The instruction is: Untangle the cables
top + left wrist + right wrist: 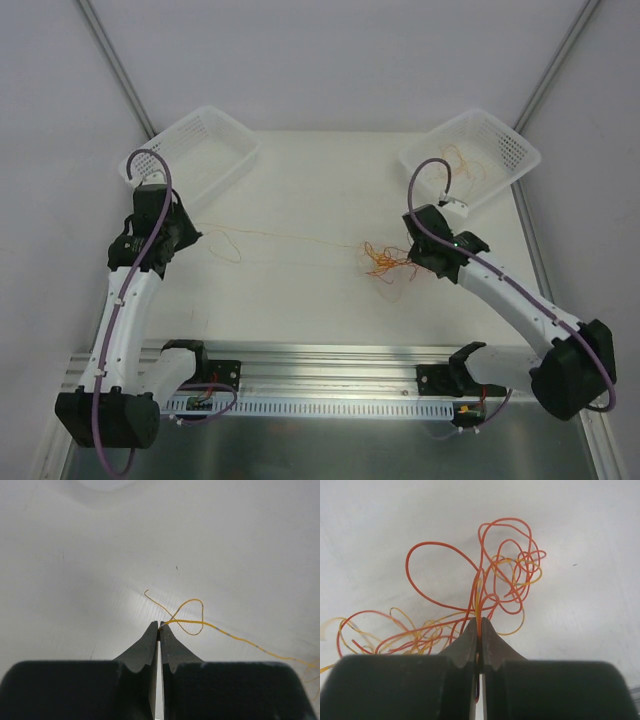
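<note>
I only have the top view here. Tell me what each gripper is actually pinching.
Observer: The left gripper is shut on one yellow wire, just beside a small loop in it.
Operator: Now the right one.
Observer: The right gripper is shut on strands at the near edge of the tangle; red and yellow both enter the jaws.
Operator: Check the left wire's end.
Observer: A short free end sticks out beyond the grip.

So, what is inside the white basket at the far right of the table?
A few thin orange-yellow cables lie loose in the basket. A thick purple cable covers its near corner, so anything there is hidden.
</note>
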`<move>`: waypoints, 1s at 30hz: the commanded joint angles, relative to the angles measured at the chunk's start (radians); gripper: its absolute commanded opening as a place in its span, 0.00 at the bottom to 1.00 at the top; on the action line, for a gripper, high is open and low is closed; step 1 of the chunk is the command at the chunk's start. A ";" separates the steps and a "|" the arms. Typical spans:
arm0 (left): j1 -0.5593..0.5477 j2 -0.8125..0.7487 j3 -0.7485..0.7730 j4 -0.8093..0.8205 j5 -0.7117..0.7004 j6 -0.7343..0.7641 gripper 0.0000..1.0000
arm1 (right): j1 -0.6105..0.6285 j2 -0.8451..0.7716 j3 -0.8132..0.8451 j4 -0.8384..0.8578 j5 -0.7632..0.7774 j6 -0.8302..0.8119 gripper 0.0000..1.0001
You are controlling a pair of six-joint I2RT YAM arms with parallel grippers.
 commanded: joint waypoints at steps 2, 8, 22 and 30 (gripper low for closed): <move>0.051 0.031 0.077 -0.011 -0.007 -0.058 0.00 | -0.108 -0.157 0.017 -0.130 0.070 -0.094 0.01; 0.117 0.091 0.180 -0.011 0.008 -0.069 0.00 | -0.177 -0.255 0.092 -0.207 0.044 -0.160 0.01; 0.202 0.125 0.249 0.029 0.288 -0.075 0.00 | -0.414 -0.340 0.203 -0.192 -0.355 -0.295 0.01; 0.128 0.094 0.292 0.034 0.658 0.041 0.00 | -0.116 -0.236 0.097 0.009 -0.455 -0.240 0.01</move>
